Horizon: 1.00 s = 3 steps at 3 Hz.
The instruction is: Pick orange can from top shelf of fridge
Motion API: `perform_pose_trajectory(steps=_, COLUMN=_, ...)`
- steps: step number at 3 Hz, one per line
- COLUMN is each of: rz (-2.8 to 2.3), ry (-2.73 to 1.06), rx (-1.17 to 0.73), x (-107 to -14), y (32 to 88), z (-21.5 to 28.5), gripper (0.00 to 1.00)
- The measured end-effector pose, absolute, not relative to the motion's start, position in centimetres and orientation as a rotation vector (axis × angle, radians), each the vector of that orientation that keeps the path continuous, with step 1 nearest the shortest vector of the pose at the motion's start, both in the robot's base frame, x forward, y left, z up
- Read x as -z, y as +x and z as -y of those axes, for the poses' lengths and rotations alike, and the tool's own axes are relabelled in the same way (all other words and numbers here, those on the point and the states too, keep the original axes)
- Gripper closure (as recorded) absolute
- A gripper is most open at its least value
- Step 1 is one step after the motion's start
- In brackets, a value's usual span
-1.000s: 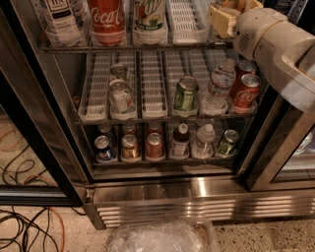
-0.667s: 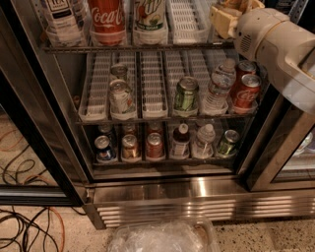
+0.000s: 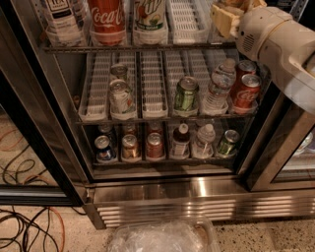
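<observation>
tan gripper (image 3: 230, 15) on my white arm (image 3: 278, 42): up at right end of steel wire top shelf (image 3: 147, 48) | wide or narrow: I cannot tell | slim orange can: hidden from me

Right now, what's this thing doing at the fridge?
The white robot arm reaches into the stainless-steel glass-door fridge. Its tan gripper sits at the right end of the top steel wire shelf, beside the white slotted tray. The slim orange can isn't distinguishable there, so no grasp is confirmed.
</observation>
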<state>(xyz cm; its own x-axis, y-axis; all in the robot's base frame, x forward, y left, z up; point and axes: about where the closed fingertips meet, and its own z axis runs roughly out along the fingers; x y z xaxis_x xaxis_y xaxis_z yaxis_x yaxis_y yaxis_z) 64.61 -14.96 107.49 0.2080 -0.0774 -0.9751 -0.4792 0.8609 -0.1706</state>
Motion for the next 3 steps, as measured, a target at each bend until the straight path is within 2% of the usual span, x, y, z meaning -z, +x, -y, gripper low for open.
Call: perform_pose_trajectory(steps=3, rz=-1.289, ry=-0.558, rx=-0.320, x=-110.2, y=63.1, z=13.9, gripper=1.00)
